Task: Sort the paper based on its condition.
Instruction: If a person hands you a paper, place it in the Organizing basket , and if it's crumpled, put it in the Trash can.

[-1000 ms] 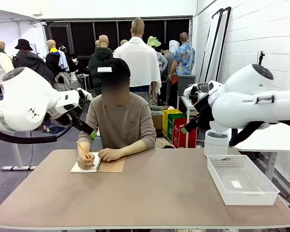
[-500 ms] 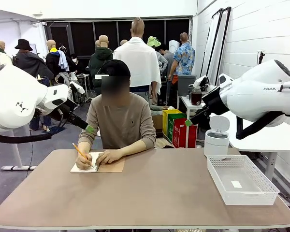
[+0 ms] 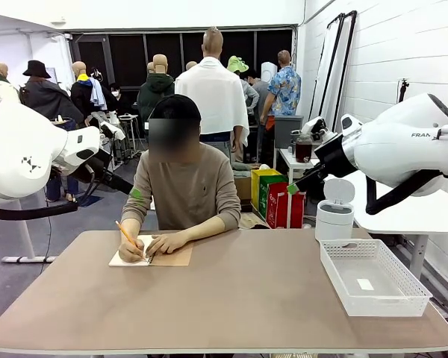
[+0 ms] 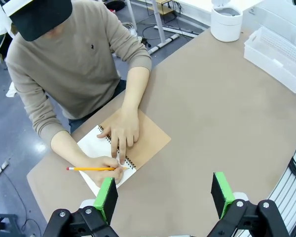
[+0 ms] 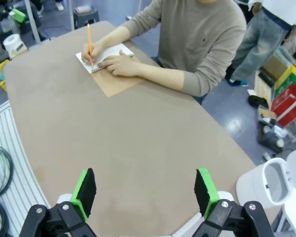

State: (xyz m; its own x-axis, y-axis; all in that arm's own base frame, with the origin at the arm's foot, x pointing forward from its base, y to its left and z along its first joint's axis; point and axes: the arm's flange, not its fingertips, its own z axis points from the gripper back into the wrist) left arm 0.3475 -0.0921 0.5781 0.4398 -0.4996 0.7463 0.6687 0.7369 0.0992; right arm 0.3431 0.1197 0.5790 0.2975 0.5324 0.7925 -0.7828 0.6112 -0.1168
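Note:
The paper as loose sheets is out of view. A person at the far side writes with a yellow pencil point(image 3: 127, 233) on the open white page point(image 4: 91, 145) of a spiral notebook point(image 3: 168, 256) with a brown cover, the other hand pressing it flat. My left gripper point(image 3: 133, 191) hangs high at the left, above and left of the notebook. In the left wrist view my left gripper point(image 4: 165, 190) stands open with nothing between its green pads. My right gripper point(image 3: 295, 186) is raised at the right, well off the table. My right gripper point(image 5: 145, 190) is open and empty too.
A white lattice basket point(image 3: 373, 298) sits at the table's right edge with a small white tag inside. A white lidded bin point(image 3: 334, 216) stands behind it, on the table. The brown tabletop point(image 3: 231, 298) is bare between notebook and basket.
Both arms have drawn back outward and slightly up, the left toward the left, the right toward the right. The person keeps writing; the pencil has shifted a little.

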